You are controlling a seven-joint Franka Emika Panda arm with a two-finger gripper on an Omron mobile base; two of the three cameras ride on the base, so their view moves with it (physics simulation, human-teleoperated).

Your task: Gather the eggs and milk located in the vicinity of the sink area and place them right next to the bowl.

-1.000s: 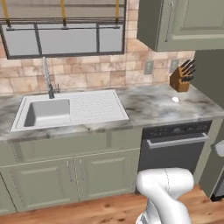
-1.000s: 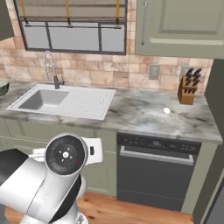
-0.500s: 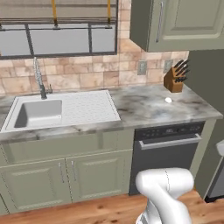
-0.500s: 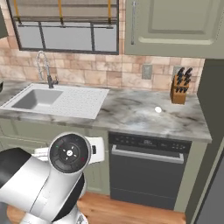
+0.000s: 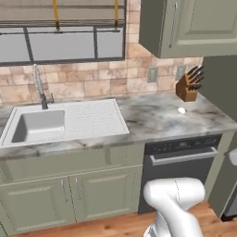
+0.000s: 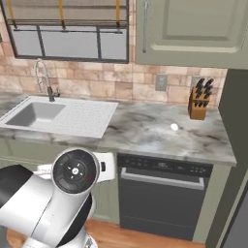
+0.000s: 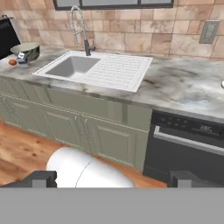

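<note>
In the upper left of the hand view, the egg (image 7: 12,62), the small blurry milk (image 7: 21,57) and the bowl (image 7: 26,50) sit together on the bench (image 7: 183,89). The sink (image 7: 98,69) is right of them. The end effector (image 7: 112,178) fingers stand wide apart, holding nothing.

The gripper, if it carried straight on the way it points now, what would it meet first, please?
The open gripper points toward the cabinet front below the sink, right of the bowl. Going by the hand view, it would likely meet those doors first, though depth is hard to judge.
</note>
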